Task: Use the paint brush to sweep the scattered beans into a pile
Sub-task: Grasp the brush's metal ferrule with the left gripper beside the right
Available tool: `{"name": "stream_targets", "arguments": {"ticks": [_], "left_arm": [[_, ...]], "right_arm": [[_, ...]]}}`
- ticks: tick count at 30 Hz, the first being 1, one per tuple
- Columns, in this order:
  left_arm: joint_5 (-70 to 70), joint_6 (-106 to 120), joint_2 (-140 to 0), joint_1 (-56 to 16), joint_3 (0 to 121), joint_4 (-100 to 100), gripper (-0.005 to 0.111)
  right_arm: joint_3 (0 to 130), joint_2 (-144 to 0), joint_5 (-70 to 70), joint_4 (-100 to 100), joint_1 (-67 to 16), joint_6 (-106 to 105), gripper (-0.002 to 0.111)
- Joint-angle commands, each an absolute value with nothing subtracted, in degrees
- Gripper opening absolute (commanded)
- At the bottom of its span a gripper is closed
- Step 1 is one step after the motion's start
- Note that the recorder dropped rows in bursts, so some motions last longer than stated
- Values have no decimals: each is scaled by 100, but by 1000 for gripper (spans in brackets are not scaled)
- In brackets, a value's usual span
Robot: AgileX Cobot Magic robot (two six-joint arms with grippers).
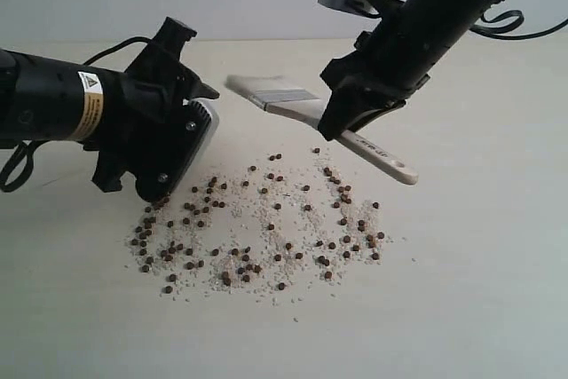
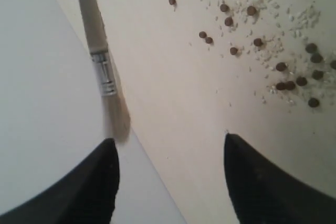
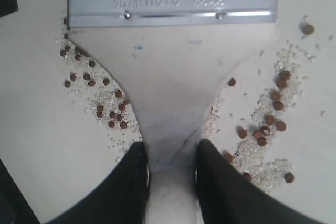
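Your left gripper (image 2: 168,141) stands with jaws apart, nothing between them, at the left fringe of the beans (image 1: 266,228), which lie scattered with whitish grit (image 3: 269,174) across the table's (image 1: 479,299) middle. Your right gripper (image 3: 170,145) is clamped on the handle of the paint brush (image 1: 293,100), just behind the scatter, toward the far edge.

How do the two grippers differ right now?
The left gripper stands open and empty; the right gripper is shut on the paint brush handle. The left gripper sits at the left edge of the beans; the right gripper at their far edge. Both are black.
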State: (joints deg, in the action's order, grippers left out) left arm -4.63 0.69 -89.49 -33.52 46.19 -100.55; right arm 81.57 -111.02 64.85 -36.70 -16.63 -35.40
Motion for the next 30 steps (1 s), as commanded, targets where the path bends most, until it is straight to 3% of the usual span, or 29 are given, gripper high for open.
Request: {"name": "stream_targets", "arguments": {"ticks": [1,27,30], "left_arm": [[-679,139,-8964,-3378,4822,-9995,57],[-932,153,-10095,-3490,5754,-9620,55],[-932,153,-10242,-3490,5873,-9620,48]], "right_arm": [[8219,-11082,6519,-3861,-1668,-3709,0],[8219,-11082,6859,-4164,-1668,-4021,0],[8219,-11082,6859,-4164,-1668,-4035,0]]}}
